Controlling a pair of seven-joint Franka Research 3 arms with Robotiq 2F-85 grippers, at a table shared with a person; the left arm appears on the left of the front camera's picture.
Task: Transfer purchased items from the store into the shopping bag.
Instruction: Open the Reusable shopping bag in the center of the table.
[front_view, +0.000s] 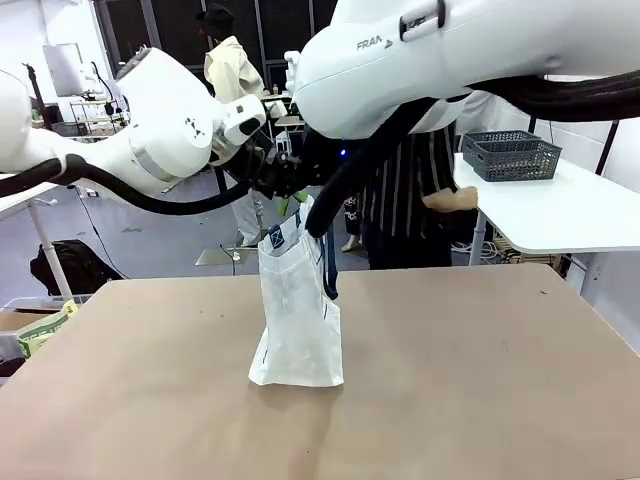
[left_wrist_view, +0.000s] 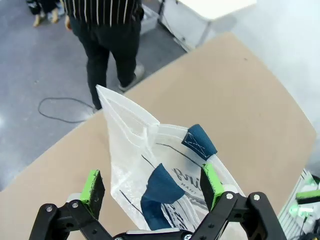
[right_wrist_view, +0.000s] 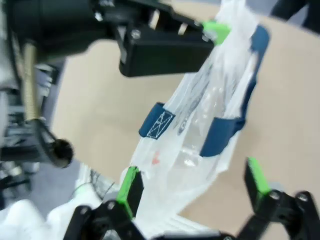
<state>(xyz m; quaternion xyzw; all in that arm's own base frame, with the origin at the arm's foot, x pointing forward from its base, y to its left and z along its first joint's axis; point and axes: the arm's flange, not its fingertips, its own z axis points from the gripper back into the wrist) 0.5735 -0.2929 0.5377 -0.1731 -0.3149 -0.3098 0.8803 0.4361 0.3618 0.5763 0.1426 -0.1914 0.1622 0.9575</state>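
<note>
Midway between side edges of the brown tabletop (front_view: 480, 400) stands the translucent whitish plastic shopping bag (front_view: 297, 320); with left gripper (left_wrist_view: 151, 184) and right gripper (right_wrist_view: 192, 182) released, I'd pinch opposite rims gently.

left claw (left_wrist_view: 151, 184): jaws wide apart, aimed downward | right claw (right_wrist_view: 192, 182): jaws wide apart, close to left claw

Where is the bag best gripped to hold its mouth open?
At the rim by a navy handle, from above. The bag stands upright on the table, mouth up; its thin walls look slack, and the stitched handle patch is probably the firmest spot.
</note>
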